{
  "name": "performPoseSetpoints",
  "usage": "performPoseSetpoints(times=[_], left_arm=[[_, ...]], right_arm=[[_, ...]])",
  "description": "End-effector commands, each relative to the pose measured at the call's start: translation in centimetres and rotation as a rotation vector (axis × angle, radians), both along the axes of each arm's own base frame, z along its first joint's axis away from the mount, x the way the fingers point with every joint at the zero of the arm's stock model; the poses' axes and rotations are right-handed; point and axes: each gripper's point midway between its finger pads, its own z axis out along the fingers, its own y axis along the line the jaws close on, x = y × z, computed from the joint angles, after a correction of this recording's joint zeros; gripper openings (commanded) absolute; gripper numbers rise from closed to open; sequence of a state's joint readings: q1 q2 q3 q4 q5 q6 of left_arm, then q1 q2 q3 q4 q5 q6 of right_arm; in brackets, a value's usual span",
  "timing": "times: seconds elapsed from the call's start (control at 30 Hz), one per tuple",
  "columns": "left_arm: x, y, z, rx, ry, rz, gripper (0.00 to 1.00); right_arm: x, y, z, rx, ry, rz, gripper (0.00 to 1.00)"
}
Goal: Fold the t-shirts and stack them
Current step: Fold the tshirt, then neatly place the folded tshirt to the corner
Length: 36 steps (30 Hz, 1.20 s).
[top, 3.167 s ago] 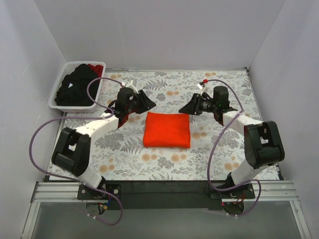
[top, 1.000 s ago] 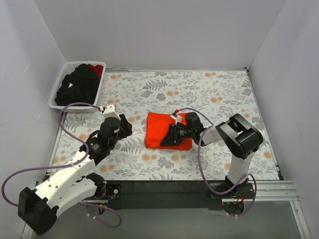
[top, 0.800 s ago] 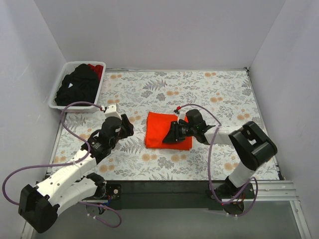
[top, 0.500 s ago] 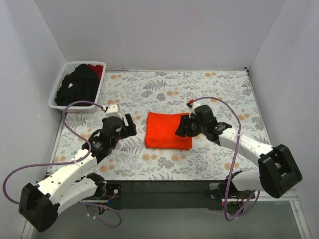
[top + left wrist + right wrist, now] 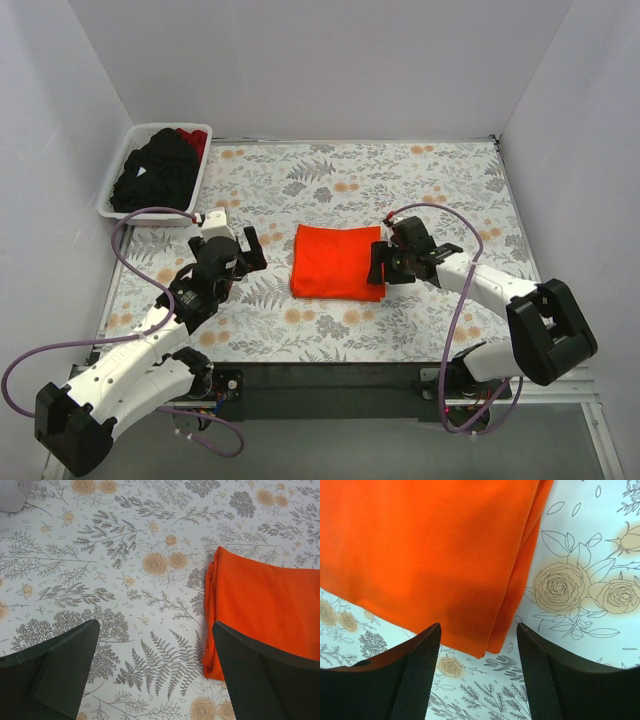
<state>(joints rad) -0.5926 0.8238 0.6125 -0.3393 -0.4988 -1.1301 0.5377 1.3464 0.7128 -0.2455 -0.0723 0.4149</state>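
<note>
Floral worktop (image 5: 450, 190) carries the orange t-shirt (image 5: 335, 262), folded square. The right end effector (image 5: 378, 265) is down at its edge, closing; the left end effector is spread wide and empty. This fold looks finished; the dark shirts (image 5: 155, 172) in the far-left-corner basket (image 5: 118, 212) remain.

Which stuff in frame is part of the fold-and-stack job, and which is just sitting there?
Job: folded orange shirt; black shirts and dark red shirt, heaped in the white basket.
Just there: the white basket itself; floral table cover.
</note>
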Motion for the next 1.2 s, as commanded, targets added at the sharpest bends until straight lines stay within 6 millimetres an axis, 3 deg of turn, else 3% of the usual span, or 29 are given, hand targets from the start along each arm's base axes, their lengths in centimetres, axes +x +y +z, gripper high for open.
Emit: performPoseSetpoints(times=[0.0, 0.2, 0.47, 0.6, 0.63, 0.7, 0.83, 0.93, 1.0, 1.03, 1.1, 1.17], left_arm=[[0.1, 0.7, 0.9, 0.014, -0.023, 0.027, 0.96], [0.0, 0.7, 1.0, 0.007, -0.028, 0.025, 0.96], [0.0, 0.8, 1.1, -0.004, -0.032, 0.026, 0.96], [0.0, 0.8, 1.1, -0.010, -0.029, 0.023, 0.96], [0.0, 0.8, 1.1, -0.010, -0.029, 0.022, 0.96], [0.0, 0.9, 1.0, -0.008, -0.027, 0.026, 0.96], [0.0, 0.9, 0.7, -0.005, -0.020, 0.025, 0.96], [0.2, 1.1, 0.6, 0.000, -0.017, 0.031, 0.96], [0.2, 1.2, 0.4, 0.004, -0.010, 0.036, 0.96], [0.3, 1.3, 0.3, 0.008, -0.008, 0.041, 0.96], [0.4, 1.5, 0.1, 0.014, -0.003, 0.050, 0.96], [0.5, 1.7, -0.3, 0.020, 0.006, 0.057, 0.96]], right_arm=[[0.8, 0.7, 0.0, 0.021, 0.005, -0.005, 0.67], [1.0, 1.2, -1.2, 0.027, 0.031, -0.001, 0.59], [1.1, 2.4, -2.1, 0.046, 0.072, 0.055, 0.41], [2.8, 1.4, -1.9, 0.028, 0.045, 0.025, 0.18], [3.6, 1.2, -1.7, 0.033, 0.037, 0.014, 0.08], [5.0, -0.3, -1.8, 0.023, 0.030, -0.017, 0.01], [8.5, -3.5, -1.6, 0.000, -0.007, -0.071, 0.01], [12.3, -7.5, -1.8, -0.068, -0.053, -0.131, 0.01], [15.0, -8.8, -0.7, -0.101, -0.107, -0.146, 0.01], [16.0, -10.4, -1.4, -0.142, -0.108, -0.163, 0.01], [18.8, -11.9, -0.1, -0.161, -0.160, -0.192, 0.01], [20.6, -14.7, -0.4, -0.190, -0.163, -0.240, 0.01]])
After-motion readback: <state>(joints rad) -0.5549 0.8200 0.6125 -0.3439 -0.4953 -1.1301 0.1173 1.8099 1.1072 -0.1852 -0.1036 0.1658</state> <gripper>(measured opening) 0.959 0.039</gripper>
